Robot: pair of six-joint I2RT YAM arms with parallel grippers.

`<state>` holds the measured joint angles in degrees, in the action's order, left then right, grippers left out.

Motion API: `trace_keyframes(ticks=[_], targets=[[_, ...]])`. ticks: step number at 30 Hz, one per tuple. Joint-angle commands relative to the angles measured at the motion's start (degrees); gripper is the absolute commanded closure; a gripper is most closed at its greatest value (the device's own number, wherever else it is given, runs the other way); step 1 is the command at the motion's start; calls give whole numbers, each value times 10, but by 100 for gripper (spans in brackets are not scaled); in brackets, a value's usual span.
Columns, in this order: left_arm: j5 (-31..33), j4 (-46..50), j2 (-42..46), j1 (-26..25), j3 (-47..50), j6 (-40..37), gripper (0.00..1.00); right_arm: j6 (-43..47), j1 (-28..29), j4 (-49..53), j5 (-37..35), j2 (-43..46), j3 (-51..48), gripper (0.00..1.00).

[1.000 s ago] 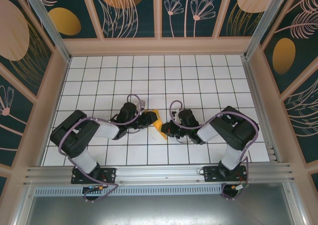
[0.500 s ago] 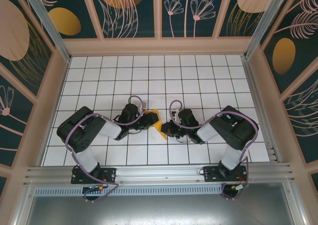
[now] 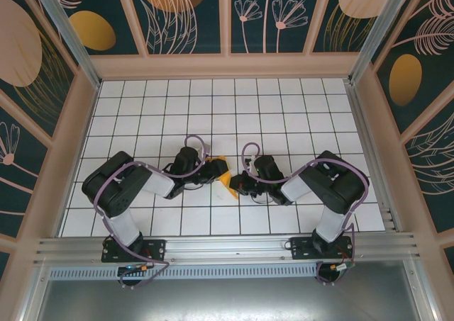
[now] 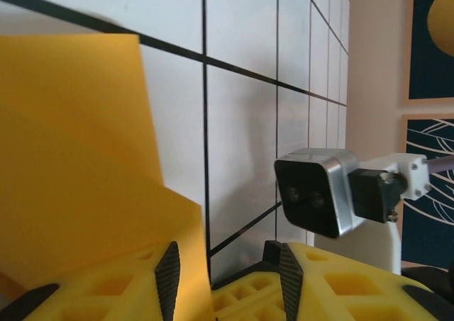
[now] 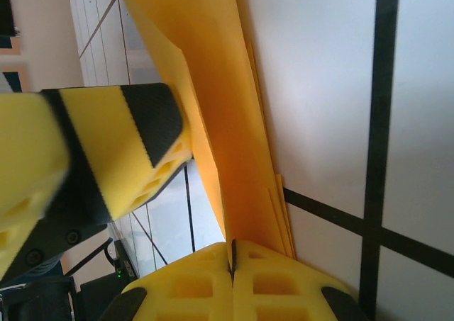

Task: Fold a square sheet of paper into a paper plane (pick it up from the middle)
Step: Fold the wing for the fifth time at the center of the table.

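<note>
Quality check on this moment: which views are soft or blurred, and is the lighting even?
Top external: sharp and evenly lit, no glare on the table. Left wrist: the paper near the lens looks soft, grid lines beyond it crisper. Right wrist: a yellow finger at the left edge is badly blurred; the paper's folds are sharp.

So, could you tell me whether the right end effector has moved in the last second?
No. The right end effector sits over the same tile lines of the table as before, shut on the square sheet of paper.
</note>
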<state>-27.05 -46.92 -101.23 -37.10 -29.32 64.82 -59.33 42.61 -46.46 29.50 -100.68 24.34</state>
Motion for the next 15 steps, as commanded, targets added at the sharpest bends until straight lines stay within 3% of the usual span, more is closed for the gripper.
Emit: trace_keyframes(ticks=[1,9,15], targets=[[-13,-29,0,-3,-2,1,54,0,-1,53,-24,-24,3,100],[-6,-10,45,-4,4,-19,49,-2,-3,58,-24,-23,3,100],[-16,-16,18,-5,-3,-18,50,-4,-4,63,-26,-24,3,100]])
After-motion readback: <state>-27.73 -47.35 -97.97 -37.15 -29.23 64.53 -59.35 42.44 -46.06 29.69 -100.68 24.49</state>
